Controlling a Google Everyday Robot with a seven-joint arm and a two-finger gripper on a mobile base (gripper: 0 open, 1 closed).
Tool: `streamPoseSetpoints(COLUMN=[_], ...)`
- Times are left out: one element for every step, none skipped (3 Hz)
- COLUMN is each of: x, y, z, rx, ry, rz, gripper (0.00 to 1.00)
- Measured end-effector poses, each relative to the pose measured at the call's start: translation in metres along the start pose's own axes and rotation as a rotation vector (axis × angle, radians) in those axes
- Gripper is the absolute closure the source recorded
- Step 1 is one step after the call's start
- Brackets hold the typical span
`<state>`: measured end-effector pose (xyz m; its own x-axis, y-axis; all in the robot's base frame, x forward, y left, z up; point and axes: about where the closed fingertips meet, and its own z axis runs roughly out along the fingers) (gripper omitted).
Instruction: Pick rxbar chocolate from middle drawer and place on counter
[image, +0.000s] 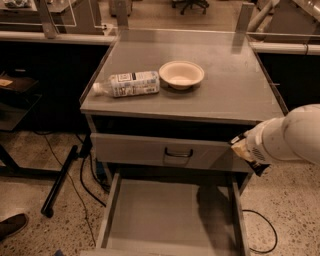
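Observation:
The middle drawer (165, 215) is pulled open below the counter and its grey floor is bare. My gripper (247, 154) sits at the end of the white arm at the right. It is above the drawer's right wall, level with the upper drawer's front. It is shut on the rxbar chocolate (241, 146), a small flat dark and tan wrapper that sticks out to the left of the arm. The arm hides most of it. The counter (225, 95) is the broad grey top above.
A clear white-labelled bottle (131, 83) lies on its side on the counter's left, and a pale bowl (181, 74) stands beside it. The closed upper drawer (150, 150) has a dark wire handle. Cables and a shoe (12, 225) are on the floor at the left.

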<state>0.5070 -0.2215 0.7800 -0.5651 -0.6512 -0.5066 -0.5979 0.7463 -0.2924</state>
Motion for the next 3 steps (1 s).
streamPoseSetpoints(x=[-0.002,-0.009,-0.032], y=[0.000,-0.011,-0.041], z=[-0.003,-0.006,-0.020], rx=[0.004,0.035,0.093], ry=[-0.003,-0.003,-0.016], rz=[-0.002,0.002,-0.011], gripper=[1.00,1.00,1.00])
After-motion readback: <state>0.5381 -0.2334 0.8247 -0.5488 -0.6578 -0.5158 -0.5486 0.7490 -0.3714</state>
